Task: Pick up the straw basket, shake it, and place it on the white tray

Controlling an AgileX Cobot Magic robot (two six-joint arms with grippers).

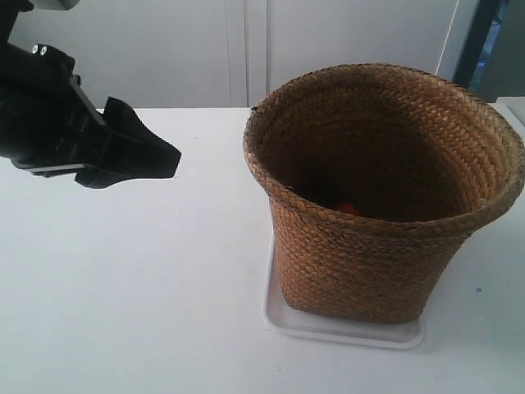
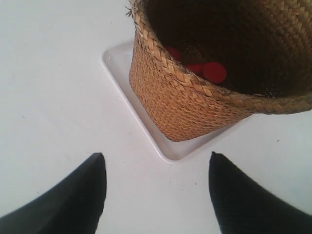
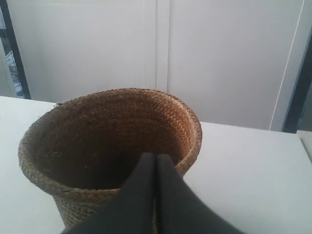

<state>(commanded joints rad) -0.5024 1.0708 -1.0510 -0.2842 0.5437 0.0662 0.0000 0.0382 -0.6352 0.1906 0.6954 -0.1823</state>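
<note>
The straw basket (image 1: 369, 263) stands upright on the white tray (image 1: 328, 327), overhanging the tray's edges. Red round pieces (image 2: 214, 72) lie at its bottom. My left gripper (image 2: 156, 155) is open with nothing between its fingers and hovers over bare table, apart from the tray's corner (image 2: 170, 148) and the basket (image 2: 175, 102). In the exterior view it (image 1: 160, 156) hangs at the left, well clear of the basket. My right gripper (image 3: 156, 157) is shut, fingers pressed together with nothing between them, in front of the basket's rim (image 3: 190, 131). The exterior view does not show it.
A white table (image 1: 123, 287) carries everything. White wall panels (image 1: 344, 41) stand behind its far edge. A dark upright frame (image 1: 480, 41) rises at the back right.
</note>
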